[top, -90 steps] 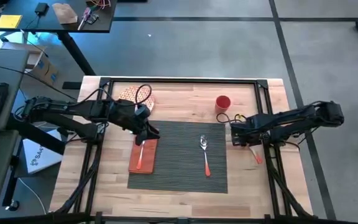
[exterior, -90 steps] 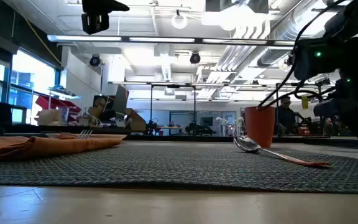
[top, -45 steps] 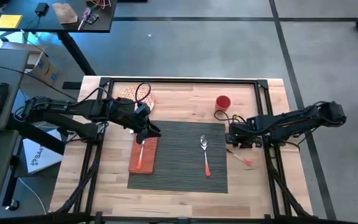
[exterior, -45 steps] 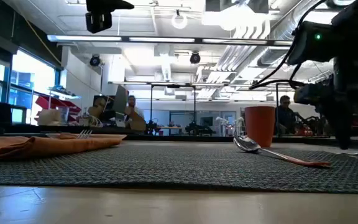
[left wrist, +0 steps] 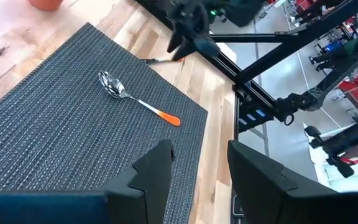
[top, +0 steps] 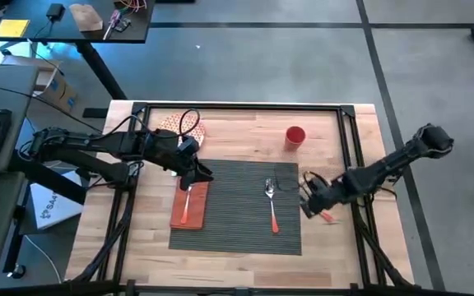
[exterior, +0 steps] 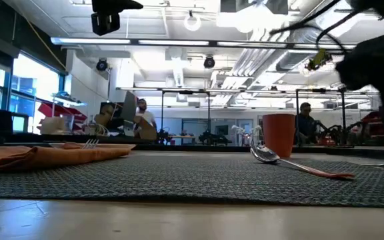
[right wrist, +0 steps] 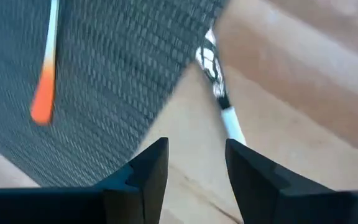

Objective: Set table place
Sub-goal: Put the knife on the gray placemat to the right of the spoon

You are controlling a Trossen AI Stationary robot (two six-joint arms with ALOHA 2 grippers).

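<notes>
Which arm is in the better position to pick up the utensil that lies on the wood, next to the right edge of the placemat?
The right arm. Its end effector, fingers open, is right beside the utensil at the placemat edge. The left end effector is over the orange napkin, on the far side of the spoon.

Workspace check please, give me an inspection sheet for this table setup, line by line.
Surface: table, light wood planks, black rail frame.
Job's things: grey placemat; spoon lying on it; fork on the orange napkin; red cup beyond the mat; patterned plate under the left arm.
Also part of the job: utensil on bare wood beside the mat.
Grippers: left gripper open above the napkin; right gripper open over the utensil.
Cables: black loop.
Surroundings: person far off.
</notes>
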